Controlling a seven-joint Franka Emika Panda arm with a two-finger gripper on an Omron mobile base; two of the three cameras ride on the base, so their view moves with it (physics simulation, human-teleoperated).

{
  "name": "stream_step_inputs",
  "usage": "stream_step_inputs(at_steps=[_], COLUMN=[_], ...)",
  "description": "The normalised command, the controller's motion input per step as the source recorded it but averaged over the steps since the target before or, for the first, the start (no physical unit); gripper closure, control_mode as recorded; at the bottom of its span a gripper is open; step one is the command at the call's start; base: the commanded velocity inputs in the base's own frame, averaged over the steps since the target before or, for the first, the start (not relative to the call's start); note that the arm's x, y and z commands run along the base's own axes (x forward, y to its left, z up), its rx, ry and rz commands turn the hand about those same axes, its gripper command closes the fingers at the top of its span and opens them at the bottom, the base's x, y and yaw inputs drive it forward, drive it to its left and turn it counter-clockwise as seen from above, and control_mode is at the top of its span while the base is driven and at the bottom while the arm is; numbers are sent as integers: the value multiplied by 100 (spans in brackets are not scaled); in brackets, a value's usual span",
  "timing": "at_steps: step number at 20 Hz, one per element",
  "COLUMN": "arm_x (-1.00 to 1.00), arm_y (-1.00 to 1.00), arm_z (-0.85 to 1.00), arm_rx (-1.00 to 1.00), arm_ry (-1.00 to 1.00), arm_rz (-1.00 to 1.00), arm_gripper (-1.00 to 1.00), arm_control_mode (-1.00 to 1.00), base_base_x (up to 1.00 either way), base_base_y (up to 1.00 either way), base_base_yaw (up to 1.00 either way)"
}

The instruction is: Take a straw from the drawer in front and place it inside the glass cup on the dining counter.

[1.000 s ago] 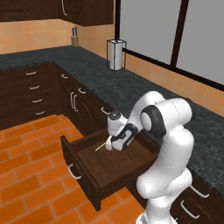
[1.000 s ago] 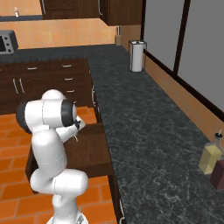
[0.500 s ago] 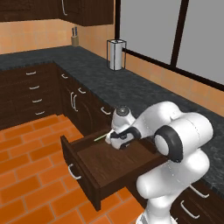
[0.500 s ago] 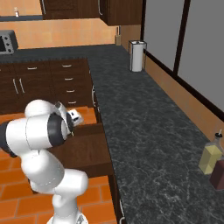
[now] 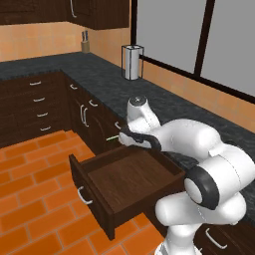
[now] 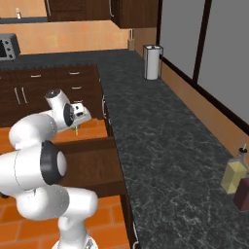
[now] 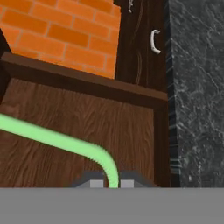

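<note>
Black speckled counter (image 5: 164,99) runs along the windowed wall, orange brick floor (image 5: 35,199) spreading below it. From the dark cabinets the drawer (image 5: 127,182) stands pulled out, its wooden bottom bare. Above its back edge the gripper (image 5: 121,138) is clenched on the straw (image 7: 57,140), pinched at the short bent end; the long green shaft sticks out sideways from the jaws, lifted over the drawer. Neither glass cup nor dining counter is visible from here, so the carry likely means turning away. A paper towel holder (image 5: 132,61) and two bottles (image 6: 236,182) stand well apart.
</note>
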Motion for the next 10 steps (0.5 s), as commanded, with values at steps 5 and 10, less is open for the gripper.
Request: stream_step_inputs(at_steps=[5, 10], arm_x=[-31, -61], arm_y=[-1, -10], arm_z=[100, 59], arm_rx=[1, 1], arm_ry=[15, 4], arm_rz=[-19, -19], arm_gripper=[100, 100], arm_control_mode=[-100, -100], base_base_x=[0, 0], base_base_y=[0, 0], base_base_yaw=[0, 0])
